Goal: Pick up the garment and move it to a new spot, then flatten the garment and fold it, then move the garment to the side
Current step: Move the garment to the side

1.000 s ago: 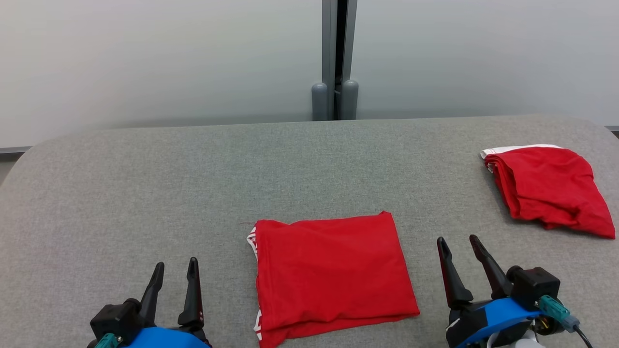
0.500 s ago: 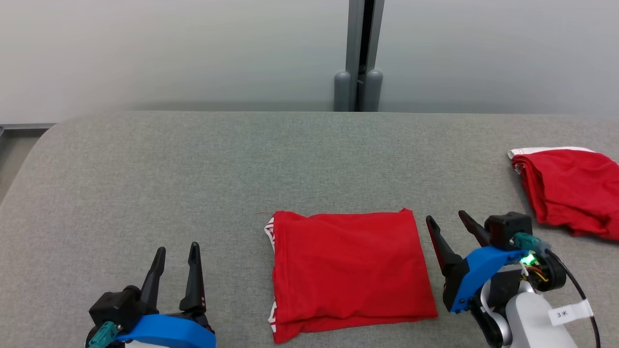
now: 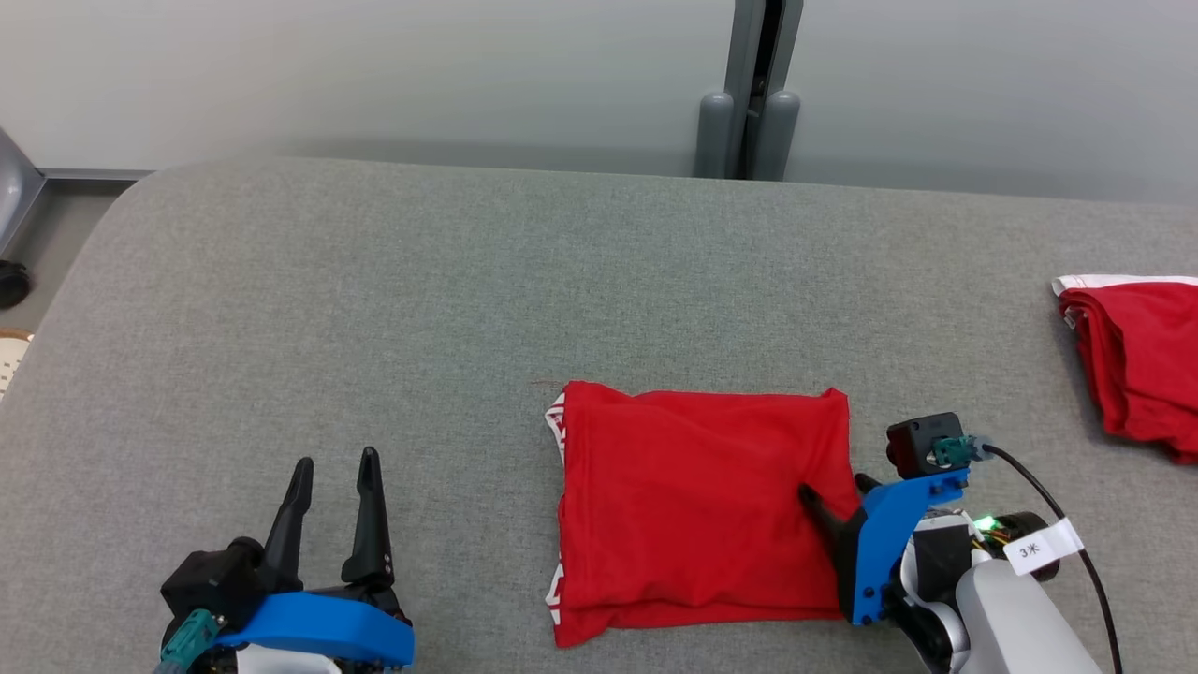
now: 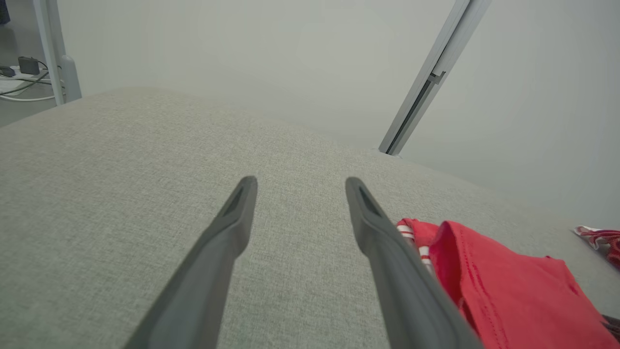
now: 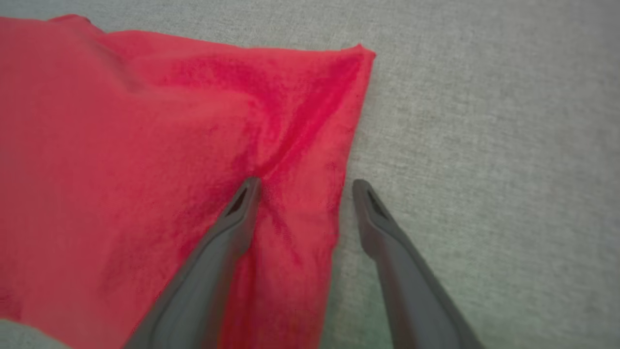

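A folded red garment (image 3: 693,496) with white-striped trim lies on the grey padded table (image 3: 374,309), near its front edge. My right gripper (image 3: 833,489) is open and angled down at the garment's right edge. In the right wrist view the right gripper (image 5: 305,183) straddles that edge: one fingertip presses into the garment (image 5: 121,145), the other rests on bare table just beside it. My left gripper (image 3: 335,459) stands open over bare table at the lower left, well left of the garment. The left wrist view shows the left gripper (image 4: 301,180) with nothing between its fingers and the garment (image 4: 508,286) to its right.
A second red garment (image 3: 1137,356), loosely folded, lies at the table's right edge and shows as a second red garment (image 4: 600,237) far off in the left wrist view. A grey post (image 3: 749,94) stands against the wall behind the table. The table's rounded left corner drops to the floor.
The head camera has turned, shifting the whole picture. My right gripper has moved left and tipped down onto the garment's right edge. The left gripper has moved a little left and stayed open.
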You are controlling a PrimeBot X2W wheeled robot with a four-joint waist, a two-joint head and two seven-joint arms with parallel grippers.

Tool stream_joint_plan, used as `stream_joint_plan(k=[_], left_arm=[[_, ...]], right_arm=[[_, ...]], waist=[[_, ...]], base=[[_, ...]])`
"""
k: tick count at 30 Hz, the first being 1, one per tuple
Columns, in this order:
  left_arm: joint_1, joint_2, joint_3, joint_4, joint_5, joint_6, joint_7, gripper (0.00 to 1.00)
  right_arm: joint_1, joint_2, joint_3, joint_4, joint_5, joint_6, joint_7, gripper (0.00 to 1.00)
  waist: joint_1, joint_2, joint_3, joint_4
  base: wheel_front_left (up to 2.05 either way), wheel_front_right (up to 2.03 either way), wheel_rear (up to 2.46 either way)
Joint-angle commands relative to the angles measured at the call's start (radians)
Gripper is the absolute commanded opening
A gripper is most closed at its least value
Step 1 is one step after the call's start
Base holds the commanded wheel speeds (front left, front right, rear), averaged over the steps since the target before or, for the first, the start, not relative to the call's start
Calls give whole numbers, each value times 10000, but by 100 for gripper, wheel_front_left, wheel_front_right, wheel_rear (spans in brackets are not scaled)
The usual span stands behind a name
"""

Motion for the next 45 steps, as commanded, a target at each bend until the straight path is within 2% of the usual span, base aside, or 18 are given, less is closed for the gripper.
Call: stream_joint_plan(k=[1, 2, 3, 5, 6, 14, 25, 36, 40, 45], left_arm=[[-138, -36, 97, -13, 99, -35, -43, 100], [-137, -48, 109, 1, 109, -37, -43, 100], [-162, -68, 118, 12, 142, -53, -43, 100], [-228, -89, 112, 26, 188, -92, -43, 100], [-255, -99, 112, 30, 228, -97, -43, 100], [-319, -90, 221, -129, 459, -174, -43, 100], [-565, 173, 179, -553, 762, -132, 27, 100], [-928, 687, 61, -1335, 1037, -10, 657, 100], [-939, 735, -14, -1498, 1034, 41, 815, 100], [-878, 716, -61, -1468, 990, 75, 772, 100]], right_arm=[[-163, -15, 109, 125, 134, 1, 60, 71], [-246, -16, 199, 247, 212, 1, 97, 47], [-310, -13, 291, 361, 234, 1, 116, 40], [-428, -13, 424, 555, 203, 1, 102, 19], [-507, -15, 506, 603, 256, 1, -28, 0], [-1228, -177, 872, 511, 599, -1, -795, 0], [-1424, -955, 363, -563, 625, -1, -1206, 0], [-1512, -778, 300, -1571, 738, -1, -1392, 0], [-1781, -790, 571, -1792, 651, -1, -1345, 0], [-2539, -1132, 799, -1926, 583, -1, -1076, 0]], waist=[[0, 0, 53, 11], [0, 0, 89, -3], [0, 0, 127, -23], [0, 0, 192, -69], [0, 0, 222, -103], [0, 0, 418, -947], [0, 0, 1108, -3231], [0, 0, 1953, -4941], [0, 0, 1989, -4948], [0, 0, 1843, -4565]], base=[[0, 0, 0], [0, 0, 0], [0, 0, 0], [0, 0, 0], [0, 0, 0], [0, 0, 0], [0, 0, 0], [0, 0, 0], [0, 0, 0], [0, 0, 0]])
